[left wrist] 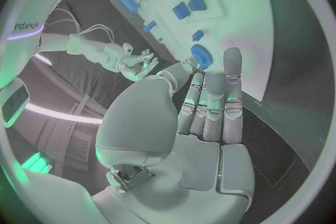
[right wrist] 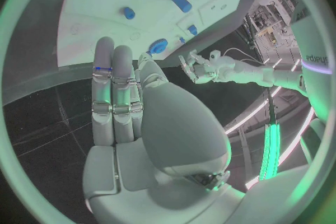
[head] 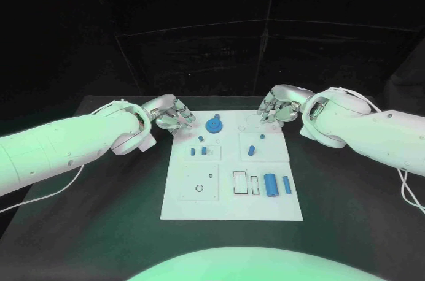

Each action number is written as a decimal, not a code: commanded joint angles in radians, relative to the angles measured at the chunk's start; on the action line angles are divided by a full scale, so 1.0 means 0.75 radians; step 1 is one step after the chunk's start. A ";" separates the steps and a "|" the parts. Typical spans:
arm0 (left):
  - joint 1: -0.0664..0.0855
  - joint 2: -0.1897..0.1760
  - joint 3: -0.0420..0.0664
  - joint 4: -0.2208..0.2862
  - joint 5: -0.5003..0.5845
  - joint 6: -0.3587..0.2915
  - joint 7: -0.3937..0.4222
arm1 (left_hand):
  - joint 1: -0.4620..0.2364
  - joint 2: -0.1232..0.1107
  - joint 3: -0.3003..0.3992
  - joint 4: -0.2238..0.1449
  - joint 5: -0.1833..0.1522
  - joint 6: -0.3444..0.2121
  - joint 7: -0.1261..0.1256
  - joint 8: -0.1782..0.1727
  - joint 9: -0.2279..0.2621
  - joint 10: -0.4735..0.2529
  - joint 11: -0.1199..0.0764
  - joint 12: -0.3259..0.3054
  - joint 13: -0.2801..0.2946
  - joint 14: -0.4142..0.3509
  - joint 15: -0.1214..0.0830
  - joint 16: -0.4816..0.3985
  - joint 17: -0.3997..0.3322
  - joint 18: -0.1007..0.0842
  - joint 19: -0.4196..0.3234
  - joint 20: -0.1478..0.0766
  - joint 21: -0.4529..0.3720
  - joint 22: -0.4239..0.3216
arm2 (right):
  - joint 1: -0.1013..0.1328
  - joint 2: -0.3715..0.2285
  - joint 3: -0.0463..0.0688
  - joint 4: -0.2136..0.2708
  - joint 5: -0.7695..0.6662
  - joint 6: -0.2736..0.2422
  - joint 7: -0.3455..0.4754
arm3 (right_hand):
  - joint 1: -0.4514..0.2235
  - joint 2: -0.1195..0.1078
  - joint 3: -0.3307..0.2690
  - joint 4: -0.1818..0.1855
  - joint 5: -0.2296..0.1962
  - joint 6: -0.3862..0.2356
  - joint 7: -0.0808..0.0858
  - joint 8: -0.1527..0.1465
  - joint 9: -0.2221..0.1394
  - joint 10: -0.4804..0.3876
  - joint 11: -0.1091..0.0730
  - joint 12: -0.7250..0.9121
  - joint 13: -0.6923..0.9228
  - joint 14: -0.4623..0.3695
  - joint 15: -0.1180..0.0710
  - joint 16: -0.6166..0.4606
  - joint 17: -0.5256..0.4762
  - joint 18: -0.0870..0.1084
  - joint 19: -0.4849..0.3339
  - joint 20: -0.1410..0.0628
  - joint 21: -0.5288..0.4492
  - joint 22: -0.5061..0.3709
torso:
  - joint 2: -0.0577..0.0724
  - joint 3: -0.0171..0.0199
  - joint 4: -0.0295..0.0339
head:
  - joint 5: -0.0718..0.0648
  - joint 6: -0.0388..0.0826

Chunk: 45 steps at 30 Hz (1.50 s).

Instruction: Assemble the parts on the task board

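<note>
On the black table: I saw the white task board (head: 232, 173) lying flat in the middle, between the two arms.
Left hand: my left hand (head: 170, 114) hovered just off the board's far left corner, fingers straight and side by side in the left wrist view, holding nothing and touching nothing I could make out.
Board, far edge: a blue gear-like part (head: 214, 124) sat near the middle of the far edge.
Board, left recess: two small blue pegs (head: 199, 151) stood side by side in it.
Board, right recess: one short blue cylinder (head: 252, 150) and a smaller blue piece lay in it.
Board, near right: a larger blue block (head: 270, 184) and a slim blue rod (head: 286, 184) lay side by side.
Right hand: my right hand (head: 280, 108) hung just beyond the far right corner, fingers extended together, empty.
</note>
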 commanded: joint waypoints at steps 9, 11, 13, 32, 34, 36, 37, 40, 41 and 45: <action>0.001 -0.068 0.000 0.094 1.015 -0.013 0.391 | 0.023 0.047 0.015 -0.010 0.019 0.069 -0.014 0.054 0.009 0.108 -0.027 0.097 0.016 -0.041 -0.017 -0.049 -0.063 0.029 -0.027 -0.013 -0.034 -0.026 | -0.067 -0.014 0.001 0.044 -0.373 0.035 -0.106 | -0.023 -0.046 0.081 0.022 -0.032 -0.009 0.016 -0.018 -0.004 -0.055 0.015 -0.028 -0.053 0.047 0.007 0.414 0.358 -0.022 -0.016 0.008 0.267 0.250 | 0.002 -0.0039 0.0019 | -0.021 0.022; 0.001 -0.077 0.000 0.107 1.051 -0.006 0.401 | 0.018 0.046 0.013 -0.008 0.019 0.069 -0.015 0.055 0.008 0.111 -0.028 0.100 0.016 -0.040 -0.018 -0.049 -0.065 0.028 -0.027 -0.013 -0.035 -0.027 | -0.073 -0.015 0.001 0.047 -0.378 0.042 -0.107 | -0.028 -0.054 0.092 0.024 -0.039 -0.014 0.018 -0.018 -0.004 -0.060 0.016 -0.030 -0.053 0.044 0.009 0.449 0.388 -0.026 -0.022 0.011 0.308 0.293 | 0.002 -0.0028 0.0014 | -0.022 0.022; 0.001 -0.083 0.000 0.115 1.071 0.000 0.406 | 0.014 0.045 0.012 -0.007 0.019 0.070 -0.015 0.056 0.008 0.113 -0.028 0.101 0.016 -0.040 -0.018 -0.050 -0.066 0.028 -0.027 -0.014 -0.035 -0.028 | -0.078 -0.015 0.001 0.047 -0.380 0.045 -0.107 | -0.034 -0.061 0.104 0.027 -0.043 -0.018 0.020 -0.017 -0.004 -0.064 0.020 -0.029 -0.052 0.039 0.012 0.476 0.409 -0.026 -0.032 0.013 0.342 0.326 | 0.002 -0.0019 -0.0003 | -0.022 0.020; -0.001 -0.093 0.000 0.137 1.105 0.029 0.407 | 0.009 0.046 0.011 -0.006 0.019 0.071 -0.016 0.059 0.008 0.118 -0.029 0.105 0.015 -0.042 -0.018 -0.051 -0.069 0.027 -0.029 -0.014 -0.038 -0.030 | -0.103 0.007 0.001 0.043 -0.370 0.071 -0.098 | -0.044 -0.077 0.225 0.023 -0.057 -0.001 0.017 -0.012 -0.001 -0.050 0.013 -0.014 -0.052 0.041 0.012 0.664 0.565 -0.048 -0.042 0.030 0.627 0.647 | 0.003 -0.0001 -0.0009 | -0.024 0.010; -0.001 -0.093 0.000 0.135 1.105 0.031 0.405 | 0.009 0.046 0.011 -0.006 0.019 0.071 -0.016 0.059 0.008 0.118 -0.029 0.105 0.015 -0.042 -0.018 -0.051 -0.069 0.027 -0.029 -0.014 -0.038 -0.030 | -0.103 0.009 0.001 0.042 -0.365 0.068 -0.094 | -0.045 -0.078 0.242 0.021 -0.061 0.002 0.016 -0.013 -0.001 -0.048 0.013 -0.015 -0.053 0.038 0.012 0.666 0.563 -0.047 -0.049 0.030 0.635 0.652 | 0.002 -0.0003 0.0000 | -0.024 0.010; -0.001 -0.092 0.000 0.133 1.105 0.031 0.402 | 0.010 0.046 0.011 -0.006 0.019 0.071 -0.016 0.060 0.008 0.118 -0.030 0.106 0.015 -0.042 -0.018 -0.052 -0.069 0.027 -0.029 -0.014 -0.038 -0.030 | -0.104 0.011 0.001 0.042 -0.358 0.068 -0.091 | -0.041 -0.074 0.267 0.018 -0.068 0.009 0.015 -0.012 -0.001 -0.044 0.011 -0.014 -0.052 0.036 0.012 0.674 0.568 -0.047 -0.054 0.031 0.649 0.666 | 0.002 -0.0003 0.0001 | -0.024 0.009; -0.001 -0.092 0.000 0.133 1.105 0.031 0.401 | 0.010 0.046 0.011 -0.006 0.019 0.071 -0.016 0.060 0.008 0.118 -0.030 0.106 0.015 -0.043 -0.019 -0.052 -0.070 0.028 -0.029 -0.015 -0.038 -0.030 | -0.104 0.012 0.001 0.042 -0.355 0.068 -0.090 | -0.039 -0.071 0.282 0.016 -0.074 0.016 0.013 -0.010 0.000 -0.037 0.009 -0.011 -0.052 0.037 0.011 0.684 0.577 -0.049 -0.054 0.031 0.665 0.685 | 0.002 -0.0002 0.0002 | -0.024 0.008; -0.001 -0.092 0.000 0.132 1.105 0.021 0.399 | 0.010 0.046 0.011 -0.006 0.019 0.071 -0.016 0.060 0.008 0.118 -0.030 0.106 0.015 -0.043 -0.019 -0.052 -0.070 0.028 -0.029 -0.015 -0.038 -0.030 | -0.104 0.013 0.001 0.042 -0.347 0.067 -0.089 | -0.040 -0.066 0.322 0.009 -0.090 0.036 0.008 -0.006 0.002 -0.013 0.001 -0.002 -0.050 0.039 0.007 0.709 0.598 -0.054 -0.053 0.030 0.707 0.736 | 0.003 0.0001 0.0003 | -0.024 0.009; -0.001 -0.092 0.000 0.132 1.105 0.017 0.398 | 0.010 0.045 0.011 -0.007 0.020 0.070 -0.016 0.060 0.007 0.117 -0.030 0.106 0.014 -0.043 -0.019 -0.052 -0.070 0.028 -0.030 -0.015 -0.039 -0.030 | -0.104 0.013 0.001 0.042 -0.345 0.069 -0.089 | -0.039 -0.065 0.338 0.005 -0.096 0.045 0.005 -0.004 0.003 0.000 -0.002 0.004 -0.048 0.039 0.004 0.717 0.604 -0.056 -0.052 0.028 0.724 0.757 | 0.003 0.0001 -0.0001 | -0.024 0.009; -0.001 -0.091 0.000 0.130 1.105 0.010 0.396 | 0.012 0.044 0.012 -0.011 0.020 0.068 -0.016 0.060 0.007 0.112 -0.029 0.104 0.012 -0.045 -0.019 -0.053 -0.072 0.028 -0.030 -0.016 -0.040 -0.031 | -0.104 0.016 0.001 0.040 -0.340 0.091 -0.092 | -0.046 -0.067 0.391 -0.013 -0.101 0.071 -0.003 -0.002 0.004 0.040 -0.014 0.020 -0.045 0.039 -0.005 0.739 0.620 -0.064 -0.047 0.022 0.783 0.829 | 0.002 -0.0004 -0.0006 | -0.024 0.007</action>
